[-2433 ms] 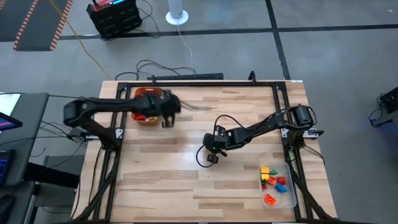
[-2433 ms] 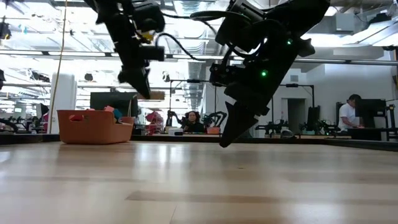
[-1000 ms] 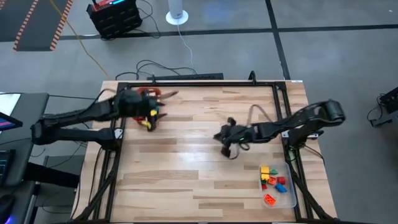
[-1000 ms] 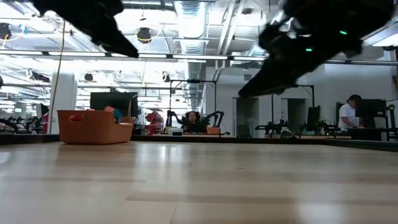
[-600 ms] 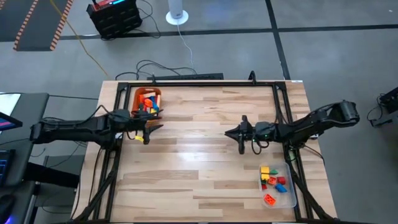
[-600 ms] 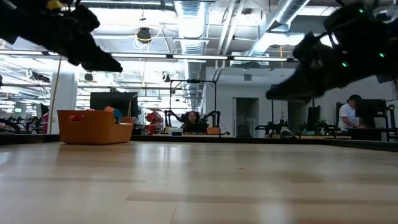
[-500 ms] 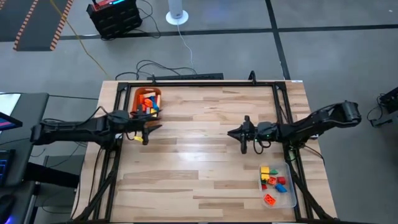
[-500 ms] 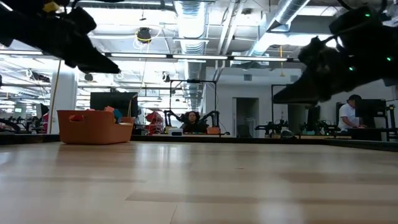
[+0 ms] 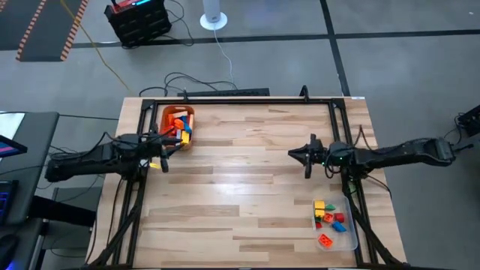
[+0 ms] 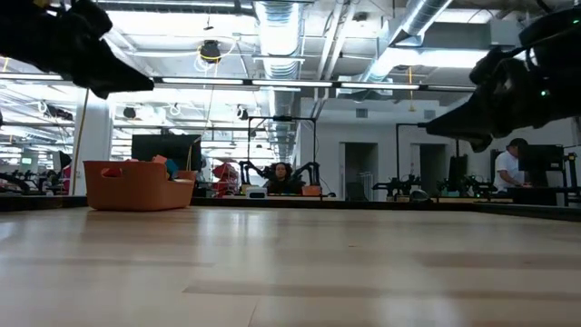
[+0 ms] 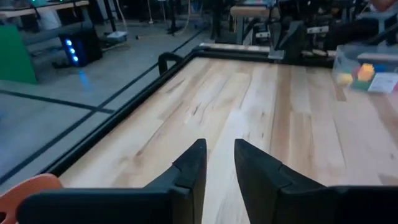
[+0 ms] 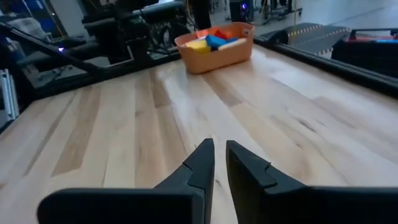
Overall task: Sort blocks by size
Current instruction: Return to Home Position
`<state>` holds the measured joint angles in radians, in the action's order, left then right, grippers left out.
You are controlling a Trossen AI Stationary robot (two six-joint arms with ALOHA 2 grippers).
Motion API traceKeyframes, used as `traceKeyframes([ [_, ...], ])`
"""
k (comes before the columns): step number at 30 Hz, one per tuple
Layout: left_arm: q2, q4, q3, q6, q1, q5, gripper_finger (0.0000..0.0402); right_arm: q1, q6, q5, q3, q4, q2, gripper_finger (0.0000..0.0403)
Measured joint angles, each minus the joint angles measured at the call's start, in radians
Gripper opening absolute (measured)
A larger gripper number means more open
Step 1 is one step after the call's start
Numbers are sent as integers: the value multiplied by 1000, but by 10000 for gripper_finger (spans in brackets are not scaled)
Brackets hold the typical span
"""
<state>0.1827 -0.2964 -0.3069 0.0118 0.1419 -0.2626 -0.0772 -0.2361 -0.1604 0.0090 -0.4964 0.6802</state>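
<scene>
1. The left gripper is pulling back toward the left edge of the table. It is hanging in the air just beside the orange bin. Its fingers are standing a little apart and are holding nothing.
2. The right gripper is also drawing back, toward the right edge and above bare wood. Its fingers are almost together, with only a thin slit between them, and they are empty too.
3. The long blocks are lying in a heap inside the orange bin at the far left. The small blocks are lying in the clear tray at the near right corner. I am seeing no block loose on the wood between them.
4. From this I am judging that the sorting is finished, or nearly so, and that both arms are only going home.
5. Compared with a little more than two seconds ago, the left gripper is no longer covering the bin and the right one is no longer near the middle of the table. Both arms are now stretching out higher and flatter toward their own sides, while the bin and the tray are staying where they were.
</scene>
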Motion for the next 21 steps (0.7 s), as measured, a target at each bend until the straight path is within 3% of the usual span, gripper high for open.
traceKeyframes([
  [8,-119,61,23,-65,-31,3,41,-18,50,10,0,265,-352,72],
  [12,-154,215,102,-111,-42,4,26,-17,81,9,0,334,-504,72],
  [17,-157,451,255,-87,-42,29,16,-8,148,8,0,385,-635,72],
  [21,-161,537,291,-38,-42,31,16,-10,155,4,0,384,-680,72],
])
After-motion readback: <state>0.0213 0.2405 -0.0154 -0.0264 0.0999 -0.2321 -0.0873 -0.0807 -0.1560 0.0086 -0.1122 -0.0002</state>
